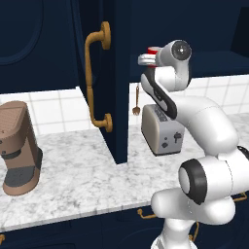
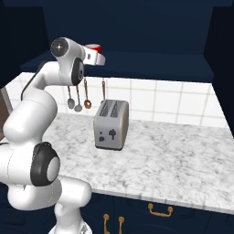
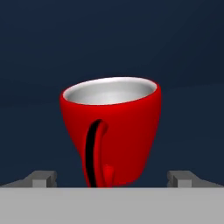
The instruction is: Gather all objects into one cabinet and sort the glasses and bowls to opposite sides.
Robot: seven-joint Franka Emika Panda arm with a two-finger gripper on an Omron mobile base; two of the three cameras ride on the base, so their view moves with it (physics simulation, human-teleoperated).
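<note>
Red tapered cup (image 3: 111, 131) with a pale inside and a thin handle facing the hand, standing high up against dark navy cabinetry, above the silver two-slot toaster (image 2: 111, 124) on the white marble counter (image 2: 173, 160). The two-finger gripper (image 3: 113, 178) is spread wide, one fingertip (image 3: 41, 178) on either side of the cup's base, grasping nothing.

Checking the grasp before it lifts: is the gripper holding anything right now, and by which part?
Nothing is held. The gripper stands open, its jaws wide on either side of the red cup and clear of its walls; the cup's handle faces the camera.
</note>
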